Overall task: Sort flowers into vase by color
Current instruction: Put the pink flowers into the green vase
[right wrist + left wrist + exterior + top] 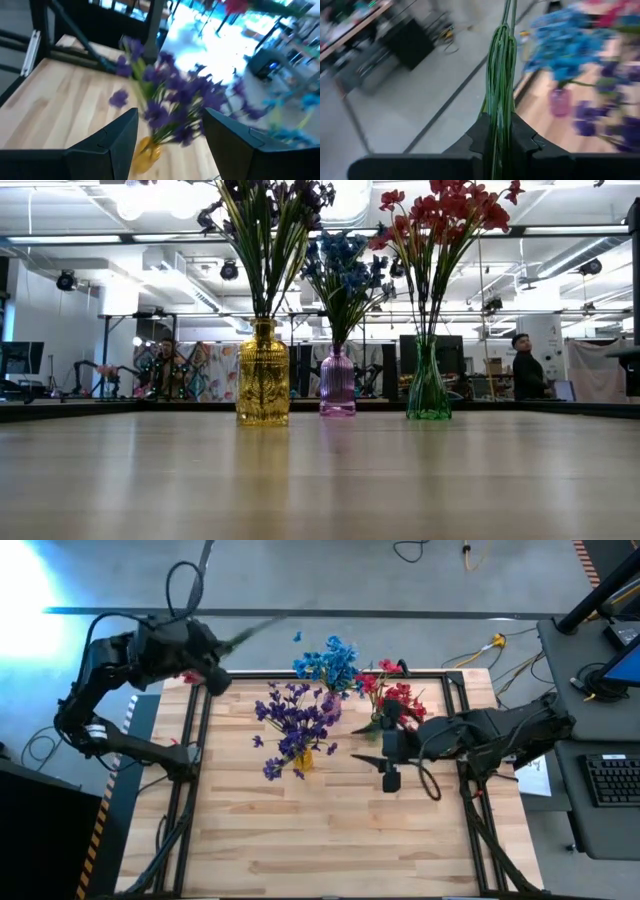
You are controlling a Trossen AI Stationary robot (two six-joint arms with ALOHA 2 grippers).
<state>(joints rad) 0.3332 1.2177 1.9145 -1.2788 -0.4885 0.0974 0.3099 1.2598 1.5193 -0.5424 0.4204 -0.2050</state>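
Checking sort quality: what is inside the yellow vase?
The yellow vase holds only purple flowers, their green stems entering its neck. The patterned glass hides the stem ends and whether there is water.

Three ribbed glass vases stand on the pale wooden table (120, 480): one amber-yellow vase (263, 375), one small violet-pink vase (337, 383) and one green flared vase (428, 385). Three bunches fill them: one purple bunch (265, 220), one bright blue bunch (343, 270), one red-pink bunch (445, 215). One bundle of thin green stems (500, 75), perhaps several, is held up in the left gripper. Two dark robot arms.
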